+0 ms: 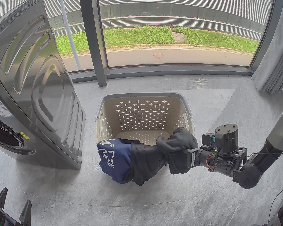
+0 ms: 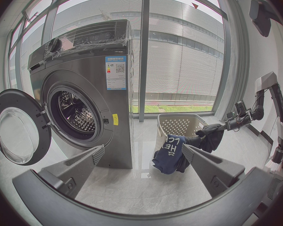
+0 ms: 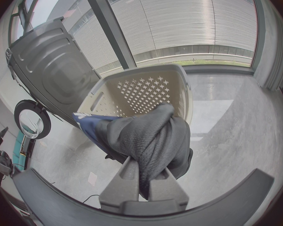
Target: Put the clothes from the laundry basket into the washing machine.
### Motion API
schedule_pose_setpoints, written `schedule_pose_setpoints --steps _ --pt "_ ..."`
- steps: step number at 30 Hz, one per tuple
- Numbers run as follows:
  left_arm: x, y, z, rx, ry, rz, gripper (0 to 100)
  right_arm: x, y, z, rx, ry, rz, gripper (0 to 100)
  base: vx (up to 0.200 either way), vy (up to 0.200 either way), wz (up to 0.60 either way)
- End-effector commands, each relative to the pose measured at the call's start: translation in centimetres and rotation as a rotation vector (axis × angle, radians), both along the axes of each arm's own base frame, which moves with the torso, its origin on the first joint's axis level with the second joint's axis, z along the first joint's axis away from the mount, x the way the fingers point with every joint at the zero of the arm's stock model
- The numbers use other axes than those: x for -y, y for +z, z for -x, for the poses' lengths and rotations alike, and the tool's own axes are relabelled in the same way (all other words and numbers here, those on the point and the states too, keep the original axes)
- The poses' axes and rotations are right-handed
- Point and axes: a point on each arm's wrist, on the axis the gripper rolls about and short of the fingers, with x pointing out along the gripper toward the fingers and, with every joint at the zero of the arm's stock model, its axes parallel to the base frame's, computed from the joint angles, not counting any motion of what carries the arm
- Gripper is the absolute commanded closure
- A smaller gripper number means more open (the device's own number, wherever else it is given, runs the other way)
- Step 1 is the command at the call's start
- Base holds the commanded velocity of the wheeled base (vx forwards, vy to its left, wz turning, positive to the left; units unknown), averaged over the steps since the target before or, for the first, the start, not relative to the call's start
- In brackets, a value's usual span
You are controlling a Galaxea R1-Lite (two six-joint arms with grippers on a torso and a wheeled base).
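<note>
- Right claw [image 1: 183, 159] is clamped on the clothes [image 1: 141, 160]. A dark grey garment is pinched between its fingers [image 3: 122, 179] and bunches up over the tips.
- From the right claw the bundle runs out sideways toward the washer [image 1: 37, 79]. A navy piece with white print hangs at the end farthest from the claw.
- The clothes sit across the near rim of the basket [image 1: 141, 113], and the navy end droops down outside its front wall. The cloth touches the rim.
- The basket is beige with star-punched walls. It stands on the floor [image 1: 210, 110] just beyond the right claw.
- The washer is well apart from the right claw, past the navy end of the bundle.
- Left wrist view: the washer door [image 2: 19, 127] is swung wide open, with the steel drum [image 2: 75, 113] in sight.
- Left claw [image 1: 15, 201] has its fingers spread wide. It sits low and well apart from the clothes.
- The washer front lies ahead of the left claw to one side. The basket and hanging bundle lie ahead to the other.
</note>
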Motion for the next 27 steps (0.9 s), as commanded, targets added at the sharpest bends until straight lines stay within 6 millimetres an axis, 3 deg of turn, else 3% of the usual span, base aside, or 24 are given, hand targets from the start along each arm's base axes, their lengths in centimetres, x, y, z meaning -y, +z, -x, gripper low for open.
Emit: schedule_pose_setpoints --steps 1,7,13,16,22,27 --pt "0.0 -0.5 0.0 0.000 0.000 0.002 0 0.2 2.7 1.3 0.076 0.008 -0.036 100 0.000 0.000 0.00" --pt "0.0 -0.5 0.0 -0.001 0.000 0.002 0 0.2 4.3 1.1 0.187 -0.002 -0.091 100 0.000 0.000 0.00" --pt "0.0 -0.5 0.0 -0.001 0.000 0.000 0 0.5 7.6 2.5 0.306 0.012 -0.154 100 0.000 0.000 0.00" --pt "0.0 -0.5 0.0 0.000 0.000 0.000 0 1.3 10.3 4.1 0.384 0.015 -0.203 100 0.000 0.000 0.00" --pt "0.0 -0.5 0.0 0.000 0.000 0.000 0 1.6 13.9 7.7 0.476 0.085 -0.274 100 0.000 0.000 0.00" --pt "0.0 -0.5 0.0 0.000 0.000 0.000 0 2.3 14.1 9.1 0.486 0.103 -0.247 100 0.000 0.000 0.00"
